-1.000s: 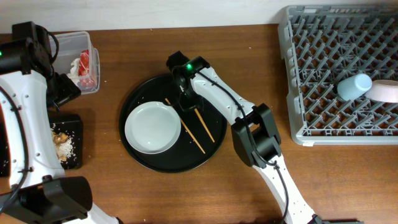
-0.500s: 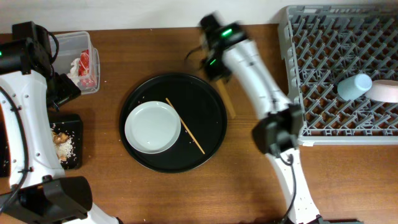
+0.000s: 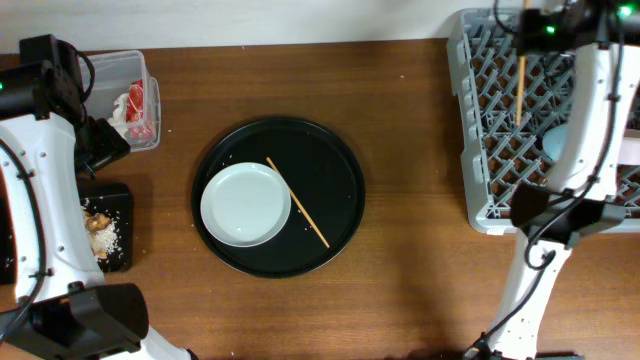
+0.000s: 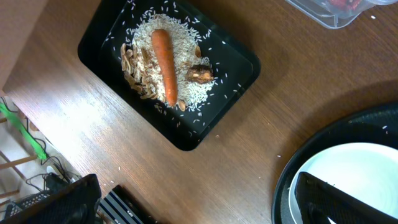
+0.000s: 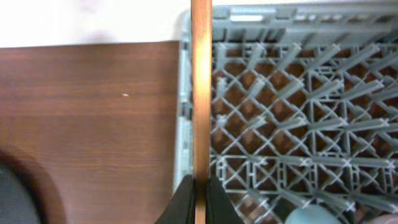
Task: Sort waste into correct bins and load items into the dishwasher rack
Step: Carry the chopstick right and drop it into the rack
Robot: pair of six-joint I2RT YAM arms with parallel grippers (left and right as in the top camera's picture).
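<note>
Left side of the worktop (image 3: 410,120): the left gripper (image 4: 196,186) hangs above the wood between the bins and the round tray. Its jaws are released, spread wide, with nothing between them.

Clear tub (image 3: 120,62): at the far left corner. It holds the red wrapper (image 3: 140,108) and the white tissue (image 3: 121,106), side by side.

Flat black tray (image 4: 236,68): nearer the front edge than the tub. It holds the rice (image 4: 183,87) with the carrot (image 4: 165,65) lying across it and brown bits (image 4: 199,73) beside the carrot. Stray grains lie on the tray floor and on the wood around it.

Round black tray (image 3: 335,170): centre of the worktop. The white bowl (image 3: 245,204) stands upright on its left half. The loose chopstick (image 3: 297,201) lies diagonally just right of the bowl, at the bowl's rim.

Dishwasher rack (image 3: 490,120): at the right edge of the worktop. The right gripper (image 5: 200,199) is above its far left part. Its jaws are clenched on the held chopstick (image 5: 201,93), which extends over the pegs near the rack's left wall; contact with the rack cannot be determined. The light-blue cup (image 3: 553,140) sits in the rack, partly hidden by the right arm.
</note>
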